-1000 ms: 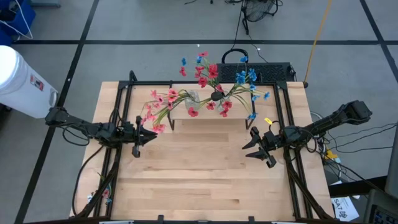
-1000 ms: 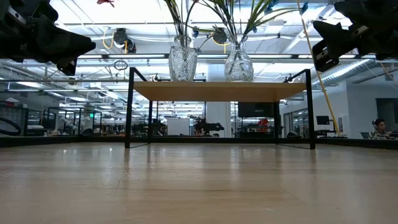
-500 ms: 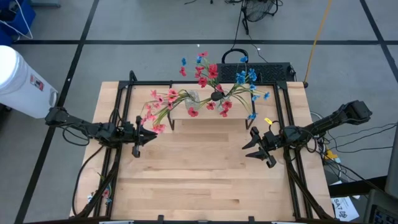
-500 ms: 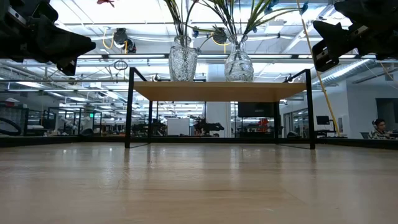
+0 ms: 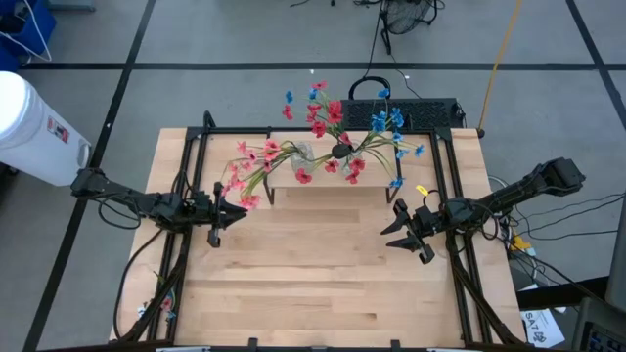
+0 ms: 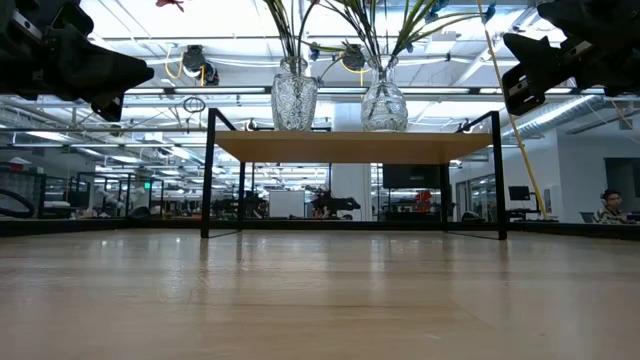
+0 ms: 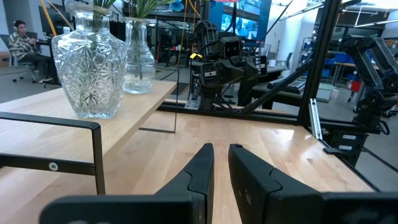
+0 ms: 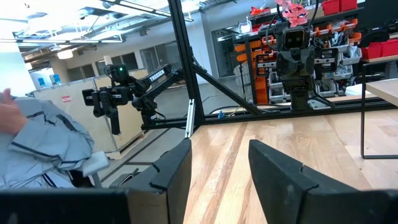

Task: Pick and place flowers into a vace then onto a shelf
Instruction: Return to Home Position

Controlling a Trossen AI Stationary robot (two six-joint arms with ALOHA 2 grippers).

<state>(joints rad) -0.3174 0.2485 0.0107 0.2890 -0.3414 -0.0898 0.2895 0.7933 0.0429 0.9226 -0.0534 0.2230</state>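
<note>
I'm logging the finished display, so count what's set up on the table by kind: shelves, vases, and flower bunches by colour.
Shelf: 1
Glass vases: 2
Pink flower bunch: 1
Red flower bunch: 1
Blue flower bunch: 1
Total: 6

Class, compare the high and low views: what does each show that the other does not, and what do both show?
Only the high view: the red flowers, blue flowers and pink flowers spread out, the whole table. Only the low view: the cut-glass sides of the left vase and right vase, the space under the shelf, the room behind. Both: shelf, stems, and the left gripper and right gripper at the table's sides.
</note>
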